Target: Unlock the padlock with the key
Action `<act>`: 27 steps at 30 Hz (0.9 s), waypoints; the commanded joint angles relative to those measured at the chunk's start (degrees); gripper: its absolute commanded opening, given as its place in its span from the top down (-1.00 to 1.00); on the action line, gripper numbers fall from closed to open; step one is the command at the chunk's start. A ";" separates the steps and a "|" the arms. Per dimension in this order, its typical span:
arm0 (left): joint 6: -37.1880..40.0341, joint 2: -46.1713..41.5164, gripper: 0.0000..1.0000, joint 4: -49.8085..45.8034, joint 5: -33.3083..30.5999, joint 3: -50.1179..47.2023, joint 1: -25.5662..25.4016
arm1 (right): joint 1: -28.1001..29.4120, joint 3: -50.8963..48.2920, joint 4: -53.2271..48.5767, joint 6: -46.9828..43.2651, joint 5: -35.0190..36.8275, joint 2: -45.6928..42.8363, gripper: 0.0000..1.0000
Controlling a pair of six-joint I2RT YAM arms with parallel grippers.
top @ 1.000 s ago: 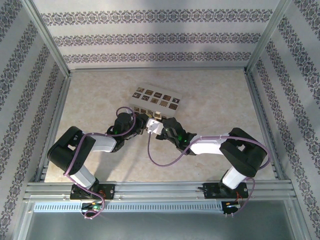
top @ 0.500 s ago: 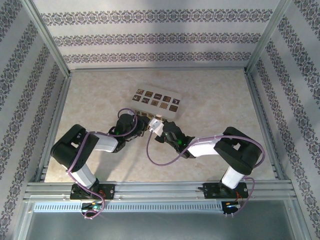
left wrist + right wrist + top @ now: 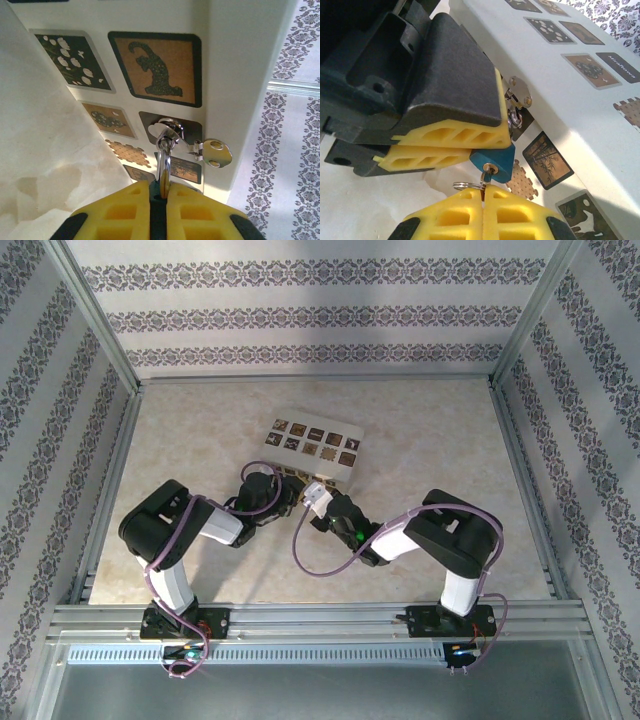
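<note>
Beige table (image 3: 430,440), left fingers (image 3: 450,135) gripping blue padlock (image 3: 492,159), key (image 3: 488,173) inserted

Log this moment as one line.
left claw: shut on blue padlock | right claw: shut on key | key position: at keyhole | unlocked: cannot tell

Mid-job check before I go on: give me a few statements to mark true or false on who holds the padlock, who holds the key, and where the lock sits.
1. The left gripper is clamped on the blue padlock. True.
2. The right gripper is open, clear of the key. False: it is shut on the key, which enters the padlock's underside.
3. A second silver key hangs by the shackle. True.
4. The padlock lies flat on the table. False: it is held up over the picture sheet.
</note>
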 commanded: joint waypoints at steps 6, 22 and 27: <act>1.50 -1.87 0.36 0.46 -1.28 -0.26 -1.62 | 1.92 -0.67 6.25 4.63 -4.01 1.33 1.00; 12.62 -28.50 -0.20 -28.90 -7.64 -4.04 2.23 | -0.20 -3.21 4.66 14.04 -5.89 -1.73 1.00; 18.39 -36.76 -0.24 -39.26 -11.16 -3.26 3.84 | -2.46 -4.59 4.76 21.16 -9.48 -3.83 1.00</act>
